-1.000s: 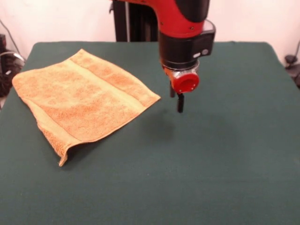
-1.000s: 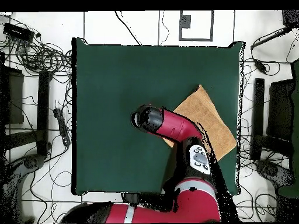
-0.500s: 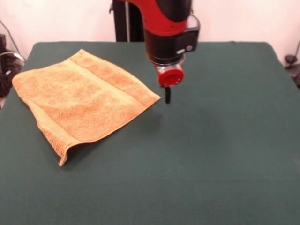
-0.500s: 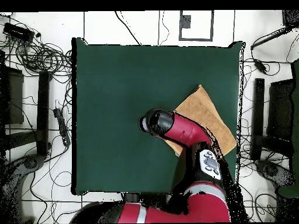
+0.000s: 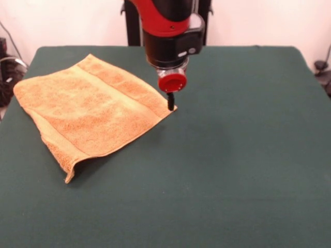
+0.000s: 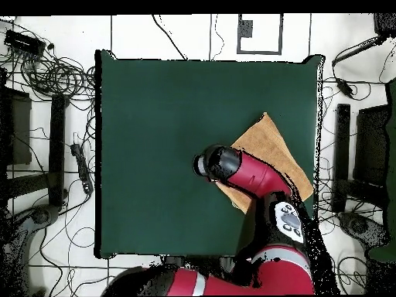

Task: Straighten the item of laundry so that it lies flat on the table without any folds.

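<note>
The item of laundry (image 5: 88, 113) is an orange-tan towel lying on the left part of the green table (image 5: 238, 155) in the front view. It looks doubled over, with a woven band across its far part and its near-left corner lifted off the cloth. My gripper (image 5: 170, 105) hangs low at the towel's right-hand corner, right over its tip. I cannot make out its state. From overhead, the towel (image 6: 276, 147) lies near the table's (image 6: 155, 116) right edge, and the red arm (image 6: 240, 172) covers its lower-left part and hides the gripper.
The towel's left side reaches almost to the table's left edge in the front view. Overhead, cables (image 6: 54, 73) and dark equipment (image 6: 371, 155) lie on the floor around the table.
My arm has moved left across the table in the front view, from over bare felt to the towel's right corner. The towel has not moved.
</note>
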### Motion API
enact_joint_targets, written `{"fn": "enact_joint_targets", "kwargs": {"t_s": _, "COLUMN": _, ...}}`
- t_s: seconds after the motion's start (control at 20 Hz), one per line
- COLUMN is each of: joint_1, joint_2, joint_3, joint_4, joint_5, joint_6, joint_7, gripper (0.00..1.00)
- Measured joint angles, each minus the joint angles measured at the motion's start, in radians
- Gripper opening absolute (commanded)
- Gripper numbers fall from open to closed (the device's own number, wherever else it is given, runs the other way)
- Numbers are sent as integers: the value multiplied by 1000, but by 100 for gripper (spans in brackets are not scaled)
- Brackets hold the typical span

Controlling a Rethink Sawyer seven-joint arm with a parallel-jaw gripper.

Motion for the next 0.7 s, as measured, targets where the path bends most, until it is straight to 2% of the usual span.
{"fn": "enact_joint_targets", "kwargs": {"t_s": 0.7, "joint_1": 27, "joint_2": 77, "joint_3": -3, "joint_4": -1, "joint_5": 14, "joint_6": 0, "joint_7": 0, "gripper": 100}}
